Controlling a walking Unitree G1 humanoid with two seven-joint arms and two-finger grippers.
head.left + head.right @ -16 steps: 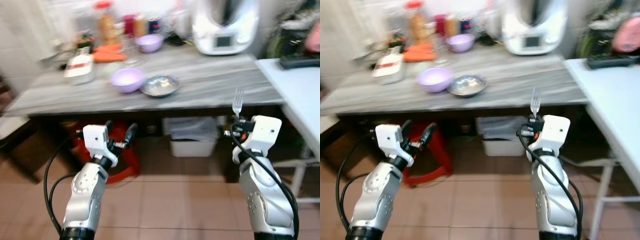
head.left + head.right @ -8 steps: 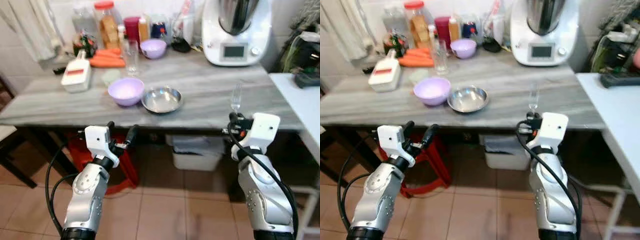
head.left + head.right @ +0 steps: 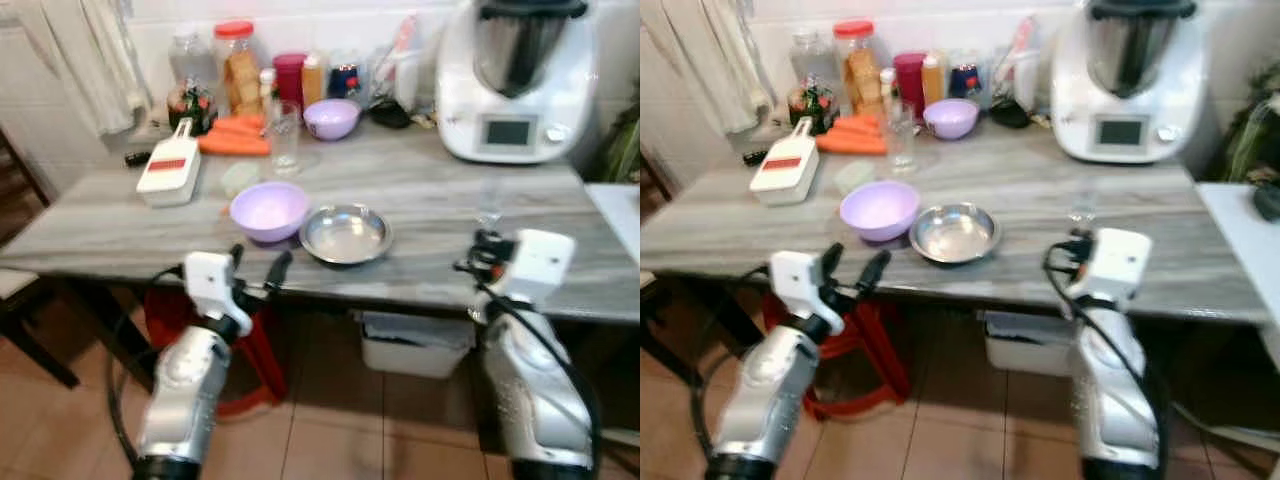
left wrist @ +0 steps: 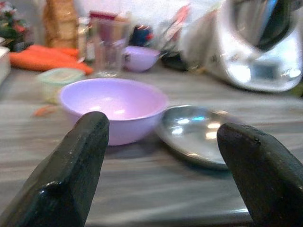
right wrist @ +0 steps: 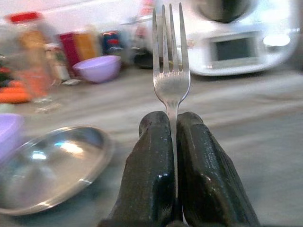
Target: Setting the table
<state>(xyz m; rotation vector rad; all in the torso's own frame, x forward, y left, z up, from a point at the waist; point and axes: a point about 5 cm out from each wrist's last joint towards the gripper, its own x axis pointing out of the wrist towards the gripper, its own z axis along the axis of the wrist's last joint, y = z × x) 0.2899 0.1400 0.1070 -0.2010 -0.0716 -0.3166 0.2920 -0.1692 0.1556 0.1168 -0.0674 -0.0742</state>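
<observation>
Right gripper (image 5: 171, 142) pinches the fork (image 5: 170, 71) by its handle, tines up, at the table (image 3: 420, 190) edge beside the metal plate (image 3: 346, 234); left gripper (image 4: 161, 165) gapes wide. Light, stiff, slippery steel: probably best gripped mid-handle

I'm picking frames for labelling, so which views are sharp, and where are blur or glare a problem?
Both eye views are softly blurred throughout, the arms most. In the right wrist view the fork and the right tool are crisp, the background smeared. In the left wrist view the left tool is near and soft; glare marks the steel dish.
</observation>
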